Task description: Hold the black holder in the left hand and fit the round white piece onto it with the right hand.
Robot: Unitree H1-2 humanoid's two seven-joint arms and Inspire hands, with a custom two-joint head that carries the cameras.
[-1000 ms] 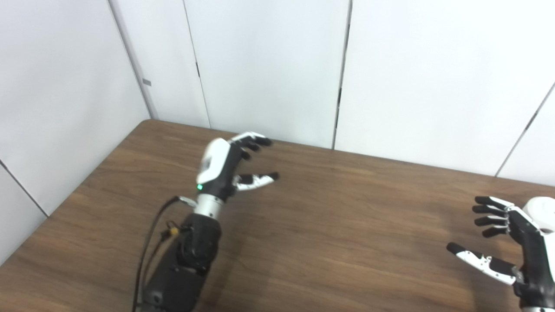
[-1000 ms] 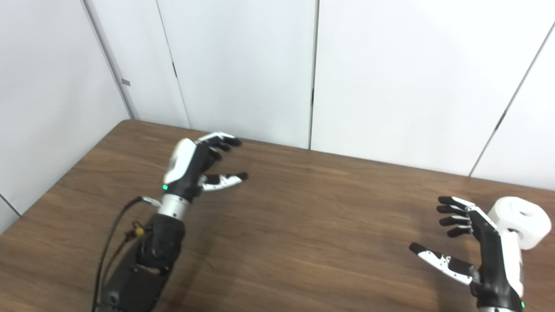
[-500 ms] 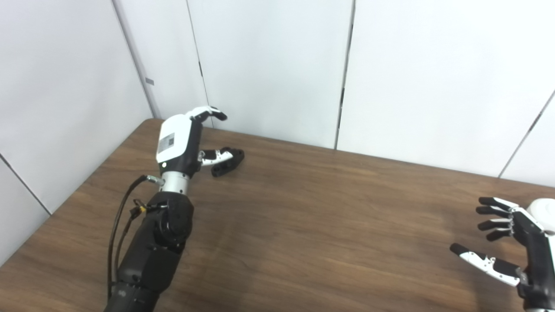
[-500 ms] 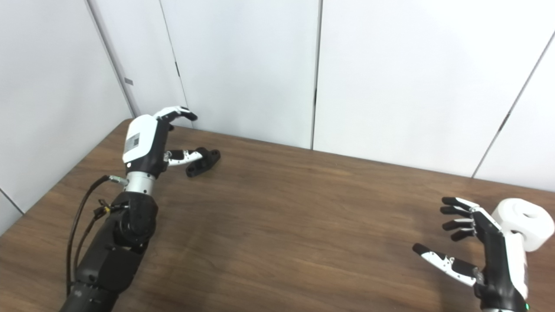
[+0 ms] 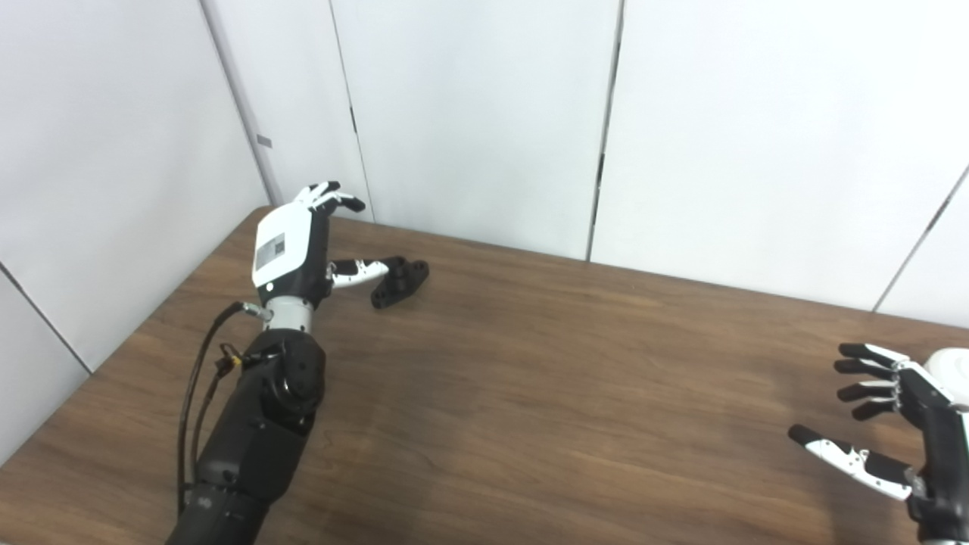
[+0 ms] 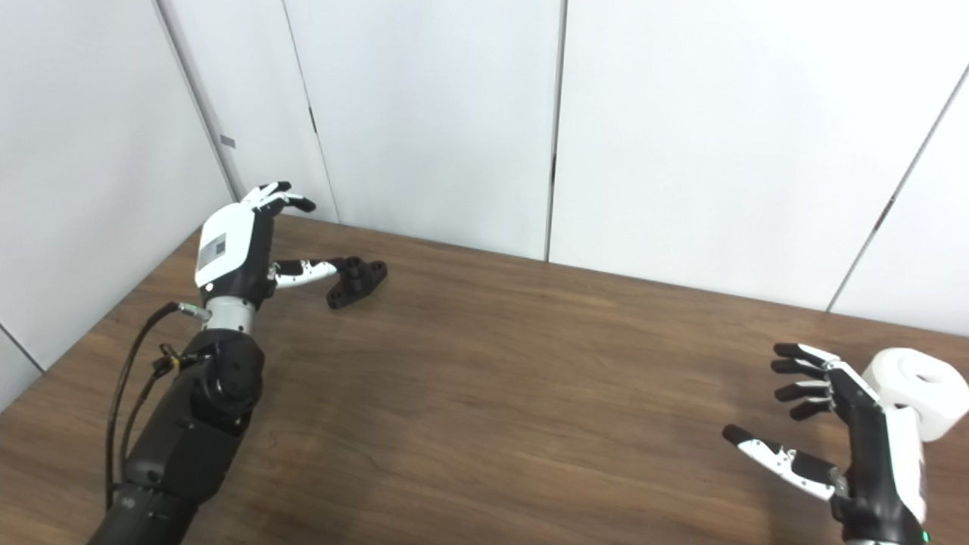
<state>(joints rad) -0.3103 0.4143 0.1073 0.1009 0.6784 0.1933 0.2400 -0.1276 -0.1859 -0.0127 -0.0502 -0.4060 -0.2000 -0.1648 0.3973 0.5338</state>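
While the left hand (image 6: pixel 235 253) hovers at the far-left corner of the brown wooden table (image 6: pixel 492 378), fingers spread, holding nothing, its thumb tip sits at the small black plastic holder (image 6: pixel 356 281); contact unclear. Right hand (image 6: pixel 855 446) splayed, empty, just beside the round white piece (image 6: pixel 920 390).

The table (image 5: pixel 575 393) looks like brown wood grain with a soft sheen. The holder (image 5: pixel 400 279), just past the left thumb, is matt black; the round piece (image 6: pixel 916 390), behind the right fingers, smooth white.
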